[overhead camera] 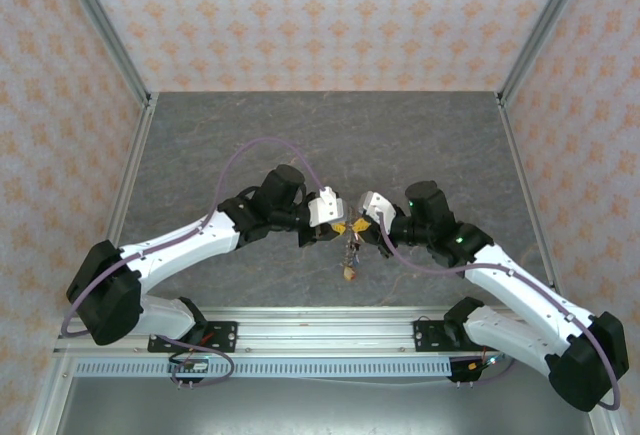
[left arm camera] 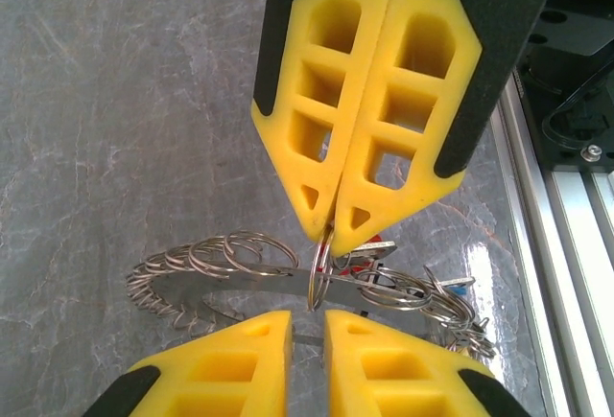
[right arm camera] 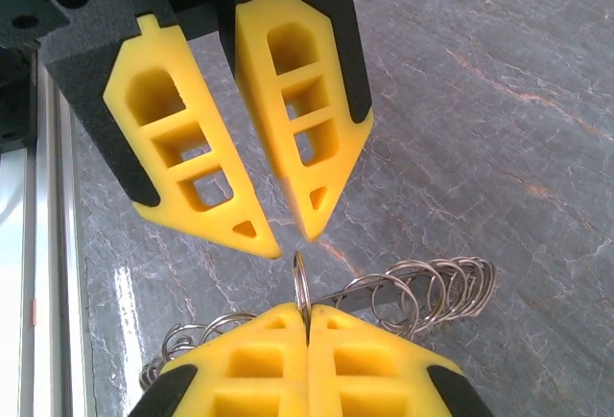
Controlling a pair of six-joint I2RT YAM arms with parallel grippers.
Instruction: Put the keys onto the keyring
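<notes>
The keyring [left arm camera: 240, 279] is a flat grey band strung with several small wire rings [left arm camera: 225, 249], held up over the table between both grippers. My right gripper [right arm camera: 307, 313] is shut on one small split ring [right arm camera: 301, 278], seen edge-on, that sits on the band [right arm camera: 376, 291]. Its pads [left arm camera: 357, 208] meet on that ring [left arm camera: 321, 281] in the left wrist view. My left gripper [left arm camera: 307, 326] stands slightly open just below, with nothing between its fingers [right arm camera: 257, 225]. Keys with red [left arm camera: 370, 244] and blue [left arm camera: 460, 288] heads hang at one end. In the top view the bunch [overhead camera: 349, 255] dangles between the grippers.
The grey marbled tabletop [overhead camera: 320, 135] stretches behind and to both sides of the arms. Patterned walls [overhead camera: 60, 105] close it in on three sides. An aluminium rail [overhead camera: 320, 330] runs along the near edge, with the arm bases on it.
</notes>
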